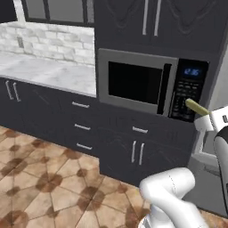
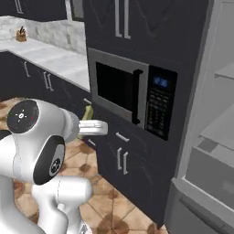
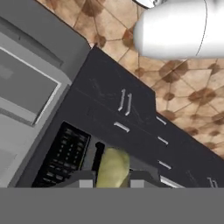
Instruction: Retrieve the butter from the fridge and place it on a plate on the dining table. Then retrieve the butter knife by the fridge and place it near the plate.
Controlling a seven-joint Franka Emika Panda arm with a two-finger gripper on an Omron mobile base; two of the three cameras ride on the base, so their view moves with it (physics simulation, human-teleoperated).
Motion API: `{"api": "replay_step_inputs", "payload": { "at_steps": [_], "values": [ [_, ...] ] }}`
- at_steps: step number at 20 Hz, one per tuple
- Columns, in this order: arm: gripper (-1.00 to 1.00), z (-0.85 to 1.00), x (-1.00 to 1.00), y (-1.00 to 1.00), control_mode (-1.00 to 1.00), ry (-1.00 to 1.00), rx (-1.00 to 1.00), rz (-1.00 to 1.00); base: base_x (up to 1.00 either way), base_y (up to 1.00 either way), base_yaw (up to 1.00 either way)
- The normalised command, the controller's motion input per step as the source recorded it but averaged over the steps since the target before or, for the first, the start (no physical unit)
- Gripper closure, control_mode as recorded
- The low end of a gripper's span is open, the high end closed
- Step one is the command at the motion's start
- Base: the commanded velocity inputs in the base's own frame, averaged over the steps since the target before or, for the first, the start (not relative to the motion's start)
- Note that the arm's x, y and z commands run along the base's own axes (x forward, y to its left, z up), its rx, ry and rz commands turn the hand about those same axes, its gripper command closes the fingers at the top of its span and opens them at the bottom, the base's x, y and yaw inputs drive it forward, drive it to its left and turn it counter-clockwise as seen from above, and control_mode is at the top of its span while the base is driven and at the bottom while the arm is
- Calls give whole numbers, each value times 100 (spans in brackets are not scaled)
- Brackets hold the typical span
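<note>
Yellow-olive butter (image 3: 113, 168) sits clamped between the two dark finger tips of the claw (image 3: 112, 180), which is closed on it; in the hand view the stick projects forward from the grip, over the door of the microwave (image 1: 151, 82), beside its black handle. From the left base view the butter (image 1: 196, 106) shows as a slim stick angled up and to the left out of the white hand, held in the air in front of the microwave's lower right corner, just beside the keypad. From the right base view the butter (image 2: 87, 112) is partly hidden behind the white wrist, with only its upper end showing against the dark cabinet front below the microwave. Dark cabinets (image 1: 133, 147) with pale bar handles stand under the microwave, above a brown tiled floor (image 1: 40, 187). A white marble worktop (image 1: 49, 73) runs along the wall to the left. The fridge (image 2: 215, 137) stands open at the right edge of the right base view, its pale grey shelves exposed.
</note>
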Motion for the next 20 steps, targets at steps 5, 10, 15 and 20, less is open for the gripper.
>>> {"api": "replay_step_inputs", "payload": {
  "at_steps": [5,10,15,20],
  "values": [
    [100,0,0,0,100,0,0,0,-4,76,53],
    [100,0,0,0,100,0,0,0,16,44,55],
    [100,0,0,0,100,0,0,0,31,4,45],
    [100,0,0,0,100,0,0,0,8,0,34]
  ]
}}
